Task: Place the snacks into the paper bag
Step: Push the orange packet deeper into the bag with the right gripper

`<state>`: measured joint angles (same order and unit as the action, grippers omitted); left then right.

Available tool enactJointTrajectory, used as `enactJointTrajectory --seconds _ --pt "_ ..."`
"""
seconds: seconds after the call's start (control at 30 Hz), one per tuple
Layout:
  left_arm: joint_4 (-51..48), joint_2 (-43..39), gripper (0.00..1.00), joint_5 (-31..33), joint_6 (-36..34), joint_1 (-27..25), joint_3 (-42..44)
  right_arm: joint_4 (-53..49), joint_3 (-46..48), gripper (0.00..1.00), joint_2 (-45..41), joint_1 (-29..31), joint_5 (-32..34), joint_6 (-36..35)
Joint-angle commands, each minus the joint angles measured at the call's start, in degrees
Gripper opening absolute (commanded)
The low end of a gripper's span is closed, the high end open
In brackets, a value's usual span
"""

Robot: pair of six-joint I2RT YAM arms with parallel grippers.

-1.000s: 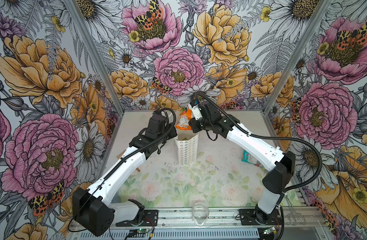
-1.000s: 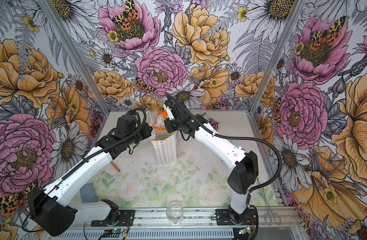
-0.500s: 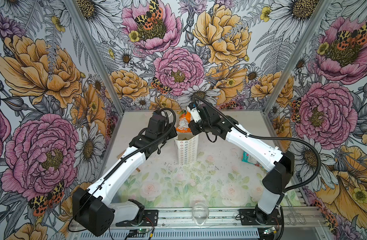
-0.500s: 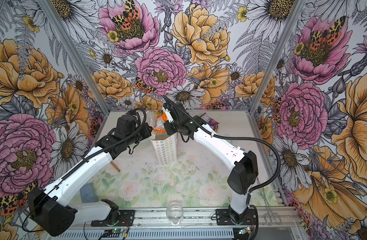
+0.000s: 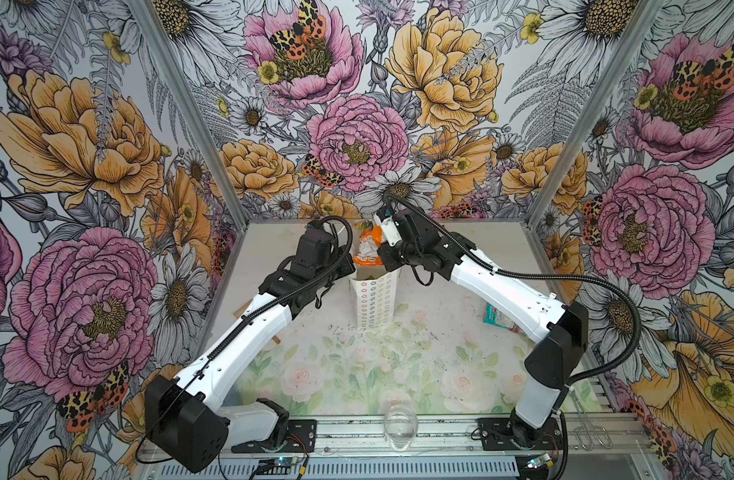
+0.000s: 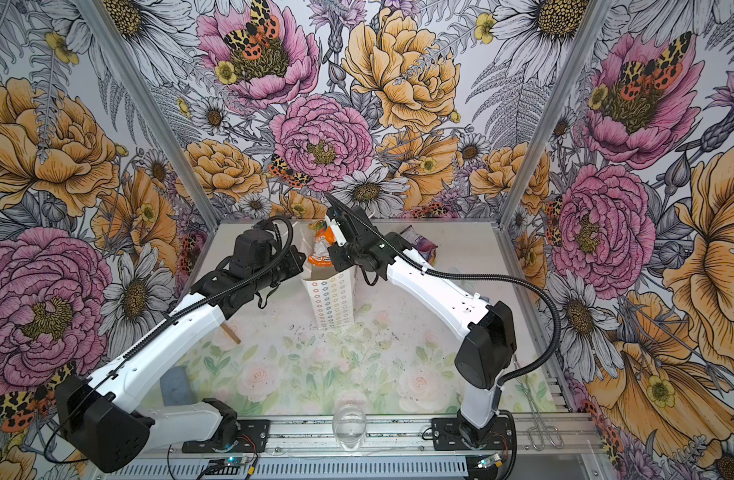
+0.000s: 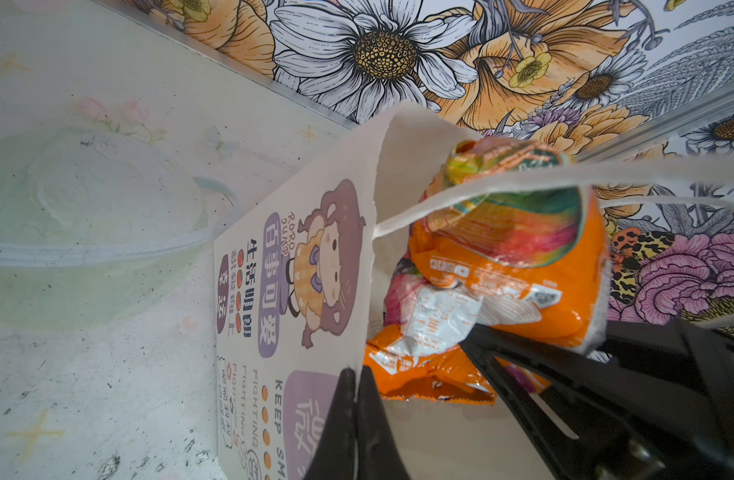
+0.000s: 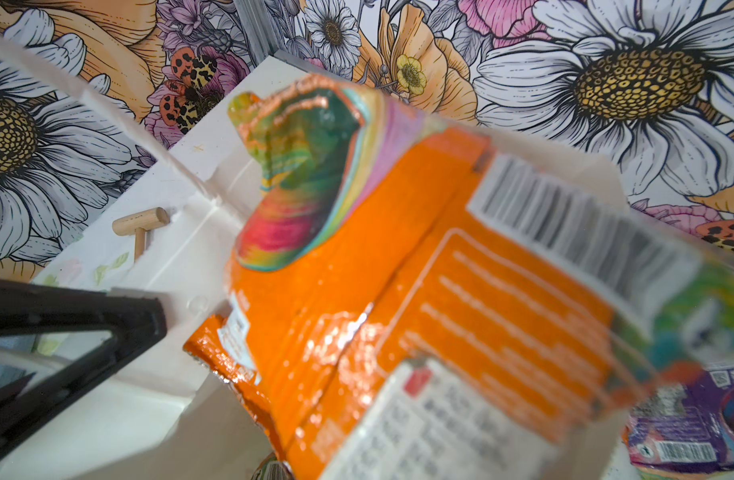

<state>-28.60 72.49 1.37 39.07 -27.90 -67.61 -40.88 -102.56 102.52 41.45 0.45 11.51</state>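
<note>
The step in hand is dropping a snack into the paper bag (image 5: 375, 299), which stands upright on the worktop (image 5: 357, 374) close to the middle of its back edge.

The left gripper (image 7: 357, 399) is closed, pinching the bag's rim on the side nearest it, which seems meant to hold the mouth open. The right gripper (image 5: 381, 261) is clamped on the lower end of an orange packet (image 7: 510, 266). That packet stands tall in the mouth of the bag, with most of it above the rim. Its lower end is crumpled and partly white.

Two snacks are out on the worktop:
- The purple packet (image 6: 421, 247) lies by the back edge, to the right of the bag.
- The teal packet (image 5: 496, 318) lies near the right edge, partly hidden by the right arm.

I cannot tell whether the green-yellow one is already in the bag.

The next move, as I judge it, is to lower the held packet further and let go so it slides down into the bag, while the left gripper holds the rim steady. The packet is crinkly and nearly fills the narrow mouth, so it could catch on the rim or a cord handle and tip the light bag. After that the right arm would go for the purple or teal packet
</note>
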Motion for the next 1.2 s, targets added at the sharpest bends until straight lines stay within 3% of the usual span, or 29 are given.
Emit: enactJointTrajectory --seconds 0.0,0.5,1.17 --pt "2.8 -0.2 0.00 -1.0 -0.2 -0.4 -1.1 1.4 -1.1 0.00 1.0 0.5 0.9 -0.3" --pt "2.8 -0.1 0.00 -1.0 -0.3 -0.1 -1.1 0.9 -3.3 0.00 1.2 0.6 2.1 0.6" --pt "2.8 -0.2 0.00 -1.0 -0.1 -0.1 -0.8 0.9 -4.0 0.11 0.2 0.7 3.3 1.5"
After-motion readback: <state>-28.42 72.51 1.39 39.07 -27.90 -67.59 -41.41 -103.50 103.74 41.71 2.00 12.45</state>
